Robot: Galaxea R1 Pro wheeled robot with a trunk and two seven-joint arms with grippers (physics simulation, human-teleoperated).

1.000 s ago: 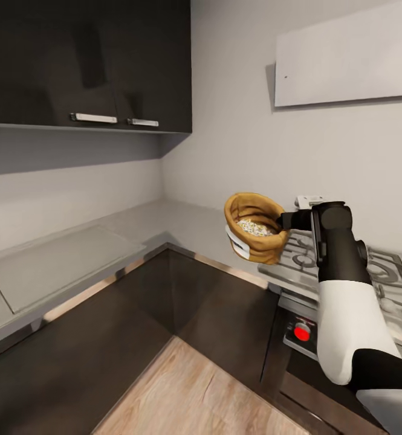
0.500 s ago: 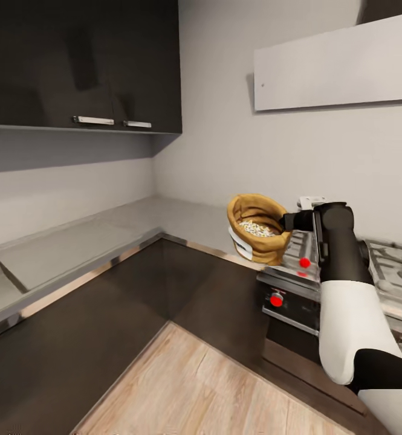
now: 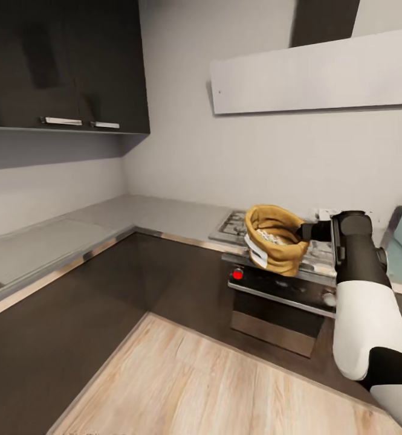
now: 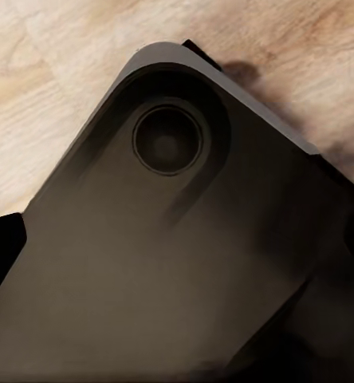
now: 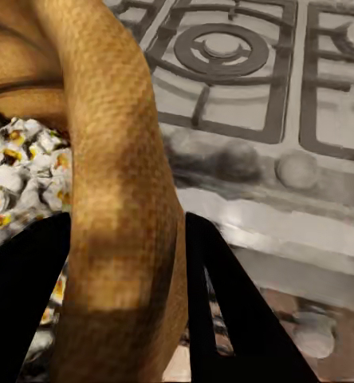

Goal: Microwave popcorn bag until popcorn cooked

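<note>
While the right arm reaches out over the stove (image 3: 285,272), its gripper (image 5: 125,319) has the popcorn bag (image 3: 275,238) by the rolled rim, one dark finger (image 5: 25,303) inside the sack against the popcorn (image 5: 17,171), the other outside, closed on the fabric. Whether the left fingers are open or closed, I cannot tell.

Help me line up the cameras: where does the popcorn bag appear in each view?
Head view: the popcorn bag hangs right of centre, held in front of the stove.
Left wrist view: not in it.
Right wrist view: its rolled rim runs between the right gripper's fingers.
Shared landmark: the stove's burner grates.
</note>
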